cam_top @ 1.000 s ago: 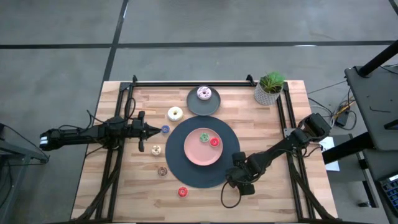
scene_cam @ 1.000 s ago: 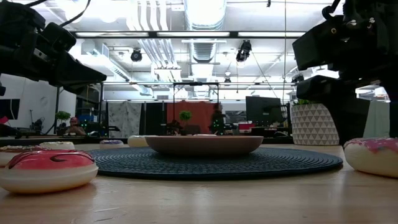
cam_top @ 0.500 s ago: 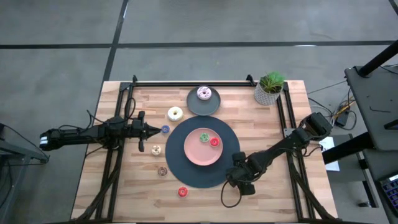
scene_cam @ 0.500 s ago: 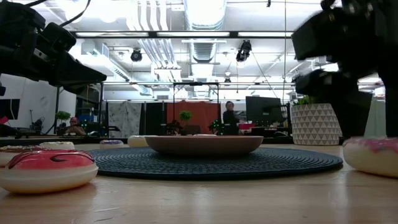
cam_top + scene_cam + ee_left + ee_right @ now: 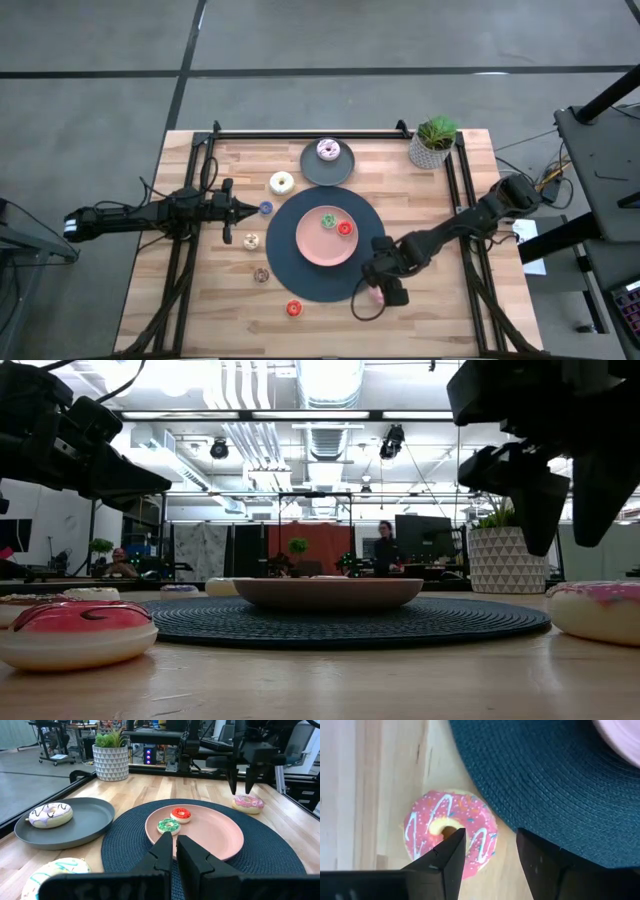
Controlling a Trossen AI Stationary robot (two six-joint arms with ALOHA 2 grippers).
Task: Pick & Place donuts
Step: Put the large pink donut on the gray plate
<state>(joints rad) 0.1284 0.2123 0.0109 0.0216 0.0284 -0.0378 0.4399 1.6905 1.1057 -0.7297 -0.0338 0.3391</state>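
Note:
A pink donut [image 5: 451, 834] with white drizzle lies flat on the wood just off the dark woven mat's near right edge [image 5: 560, 785]. My right gripper [image 5: 490, 855] is open and hovers straight above it, fingers pointing down; the low view shows them clear of the pink donut [image 5: 600, 610]. A green donut [image 5: 328, 220] and a red donut [image 5: 345, 228] lie on the pink plate [image 5: 310, 250]. A lavender donut [image 5: 328, 150] sits on the grey plate [image 5: 340, 170]. My left gripper [image 5: 175, 852] is shut and waits at the table's left.
Loose on the wood left of the mat lie a cream donut [image 5: 282, 182] and small blue [image 5: 265, 208], tan [image 5: 251, 241] and brown [image 5: 261, 274] donuts. A red one [image 5: 294, 308] is near the near edge. A potted plant [image 5: 434, 140] stands at the far right corner.
My right gripper has risen and shifted slightly toward the table's left, so that the pink donut, covered by it before, now shows beneath its fingers. The donut has stayed on the table.

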